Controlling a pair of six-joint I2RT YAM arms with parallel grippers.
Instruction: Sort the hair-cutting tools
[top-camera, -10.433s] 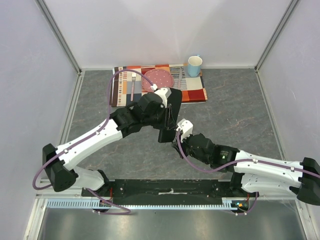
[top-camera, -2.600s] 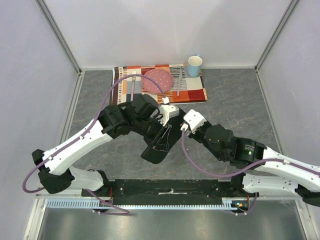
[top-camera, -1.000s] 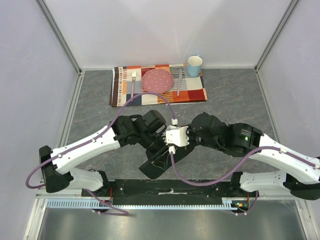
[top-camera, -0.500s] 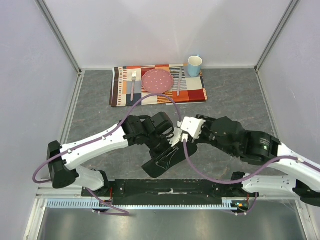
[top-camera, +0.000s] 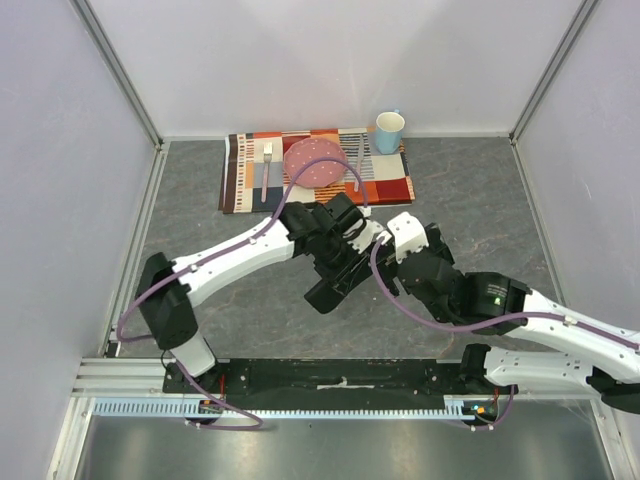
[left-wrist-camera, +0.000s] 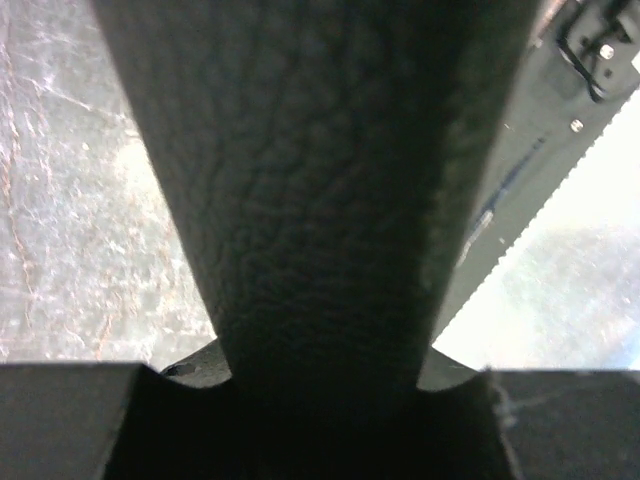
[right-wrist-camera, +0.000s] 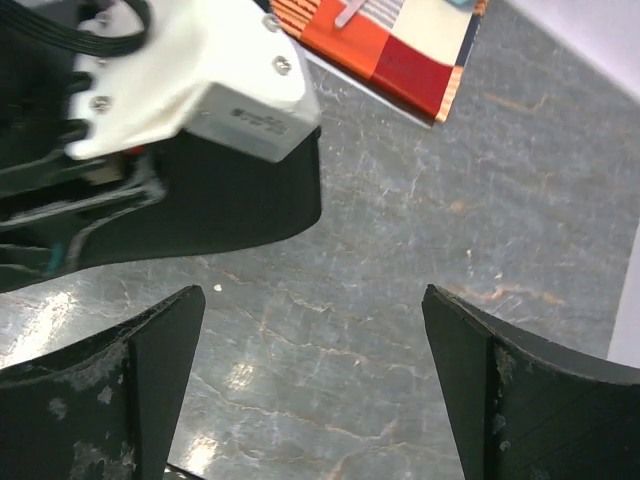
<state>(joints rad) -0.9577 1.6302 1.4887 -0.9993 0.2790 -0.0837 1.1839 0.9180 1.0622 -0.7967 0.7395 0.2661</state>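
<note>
Surface: grey, marble-veined, walled on three sides. Lying on it, upper centre of the frame: one striped placemat, multicoloured, flat, long side along the surface's upper edge. Blue cup at the placemat's upper right corner. Black case, mid-frame: contact with the surface cannot be told.

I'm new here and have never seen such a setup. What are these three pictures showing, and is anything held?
Two robot arms are bolted at the near edge of a grey table. The overhead picture looks down from behind them; the other two come from cameras on each wrist. The left gripper is shut on a flat black case, which fills its wrist view. The right gripper is open and empty, close by. At the back lies a striped placemat with a pink plate, a fork and a blue cup at its corner. No scissors or clips show.
</note>
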